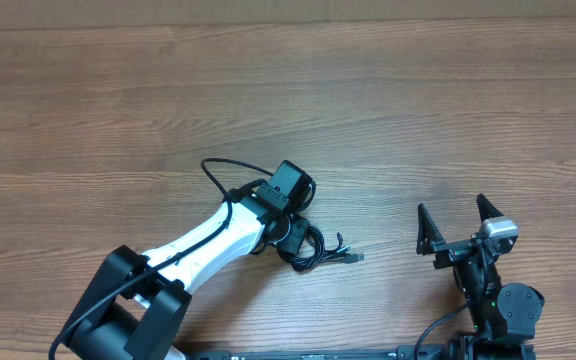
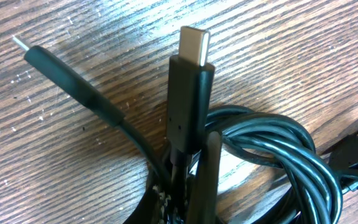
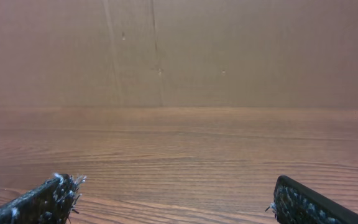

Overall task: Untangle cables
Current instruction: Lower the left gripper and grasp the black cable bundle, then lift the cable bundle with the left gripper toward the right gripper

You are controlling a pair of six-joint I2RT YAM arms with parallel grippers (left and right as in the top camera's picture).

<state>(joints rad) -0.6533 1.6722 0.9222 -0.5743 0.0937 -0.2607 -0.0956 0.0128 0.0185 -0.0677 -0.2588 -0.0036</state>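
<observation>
Surface: wood-grain table [image 1: 388,110], with a plain brown wall behind.
Left gripper [image 1: 290,226]: appears to be pinching the cord just below the silver-tipped plug [image 2: 190,81], which stands upright.
Cables [image 1: 313,250]: one small coiled bundle lying directly under the left gripper.
Right gripper [image 1: 451,204]: jaws spread and empty, well apart to the right of the bundle.
Step (judged): draw one end out of the coil.
Method: lift slowly along the loop; if the coil rises, pin it with the right gripper.
</observation>
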